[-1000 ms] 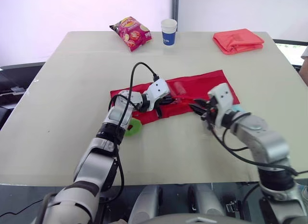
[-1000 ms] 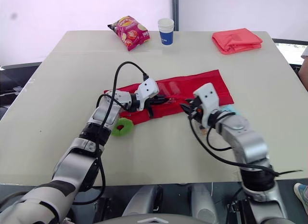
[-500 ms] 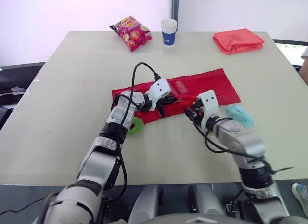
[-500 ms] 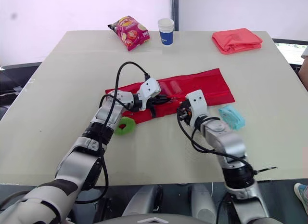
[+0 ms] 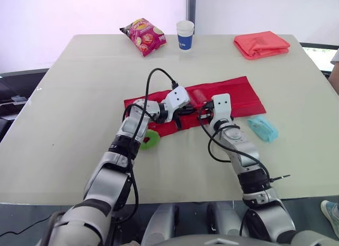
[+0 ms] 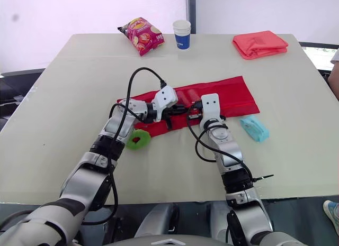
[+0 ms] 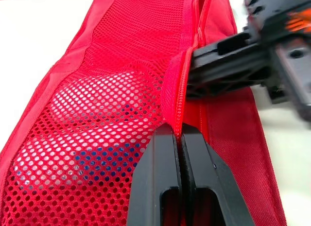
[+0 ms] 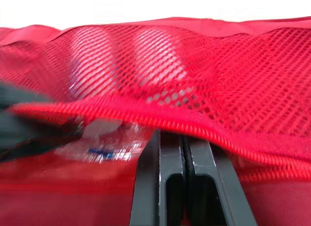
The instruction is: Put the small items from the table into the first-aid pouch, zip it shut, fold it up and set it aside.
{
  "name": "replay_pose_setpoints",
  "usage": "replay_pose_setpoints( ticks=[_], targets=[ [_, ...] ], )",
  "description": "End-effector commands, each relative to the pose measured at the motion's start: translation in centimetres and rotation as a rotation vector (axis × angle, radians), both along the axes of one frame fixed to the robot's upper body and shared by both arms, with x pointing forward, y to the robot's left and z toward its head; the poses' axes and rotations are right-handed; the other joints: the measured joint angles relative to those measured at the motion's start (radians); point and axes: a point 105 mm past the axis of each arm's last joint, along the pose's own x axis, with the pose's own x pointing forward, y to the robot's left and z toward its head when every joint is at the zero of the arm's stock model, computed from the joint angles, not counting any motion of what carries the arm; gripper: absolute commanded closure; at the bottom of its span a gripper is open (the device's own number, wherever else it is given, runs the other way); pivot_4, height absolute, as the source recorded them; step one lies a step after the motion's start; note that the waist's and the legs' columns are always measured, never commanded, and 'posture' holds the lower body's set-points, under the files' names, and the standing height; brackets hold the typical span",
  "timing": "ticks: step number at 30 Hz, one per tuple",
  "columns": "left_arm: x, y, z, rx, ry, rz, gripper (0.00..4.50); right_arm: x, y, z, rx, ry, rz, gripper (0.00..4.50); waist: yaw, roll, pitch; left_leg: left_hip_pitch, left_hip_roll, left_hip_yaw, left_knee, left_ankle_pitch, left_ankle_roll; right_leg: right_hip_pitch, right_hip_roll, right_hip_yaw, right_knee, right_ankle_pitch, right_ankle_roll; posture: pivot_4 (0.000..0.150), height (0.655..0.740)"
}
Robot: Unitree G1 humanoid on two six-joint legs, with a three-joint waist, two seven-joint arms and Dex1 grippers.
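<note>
The red pouch (image 5: 238, 93) lies unfolded at the centre of the table (image 5: 69, 98). A green ring (image 5: 149, 139) lies just beside its near left edge and a blue packet (image 5: 262, 128) near its right end. The left gripper (image 7: 178, 132) is clamped on the pouch's raised zipper edge; the right gripper (image 8: 183, 138), close by, has its fingers pressed together, tips behind that edge.

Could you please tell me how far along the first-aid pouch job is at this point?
Done: at least one white item sits behind the mesh of the pouch. In hand: the left gripper and right gripper are both shut on its zip edge, which gapes. To do: the green ring and teal packet lie on the table; zipping, folding and setting aside remain.
</note>
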Motion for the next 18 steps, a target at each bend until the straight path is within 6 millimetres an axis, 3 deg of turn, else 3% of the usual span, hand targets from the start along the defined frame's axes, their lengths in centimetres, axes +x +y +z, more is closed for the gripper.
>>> replay_pose_setpoints(
  ticks=[1,5,8,11,18],
  targets=[
    [-0.8,-1.0,0.5,0.010,-0.033,-0.067,4.50,0.8,0.7,1.4,0.026,-0.081,-0.019,4.46,-0.001,0.000,0.000,0.000,0.000,0.000,0.000,0.000,0.000,0.000,0.000,0.000,0.000,0.000,0.000,0.150,0.7400],
    [-0.9,-1.1,0.3,0.016,-0.031,-0.077,4.50,1.1,1.6,1.2,0.045,-0.099,0.019,4.46,-0.004,0.000,0.000,0.000,0.000,0.000,0.000,0.000,0.000,0.000,0.000,0.000,0.000,0.000,0.000,0.150,0.7400],
    [-0.8,-0.9,0.2,0.023,-0.034,-0.075,4.50,0.2,4.1,1.1,0.080,-0.117,0.226,4.46,-0.011,0.000,0.000,0.000,0.000,0.000,0.000,0.000,0.000,0.000,0.000,0.000,0.000,0.000,0.000,0.150,0.7400],
    [-0.7,-0.7,0.3,0.024,-0.037,-0.067,4.50,-0.5,4.9,0.9,0.082,-0.111,0.341,4.46,-0.023,0.000,0.000,0.001,0.000,0.000,0.000,0.000,0.000,0.000,0.000,0.000,0.000,0.000,0.000,0.150,0.7400],
    [-0.4,-0.1,0.2,0.026,-0.042,-0.037,4.50,-0.6,3.3,1.2,0.072,-0.127,0.335,4.46,-0.024,0.000,0.000,0.001,0.001,0.000,-0.001,0.000,-0.001,0.000,0.001,0.000,0.000,0.000,0.000,0.150,0.7400]
  ],
)
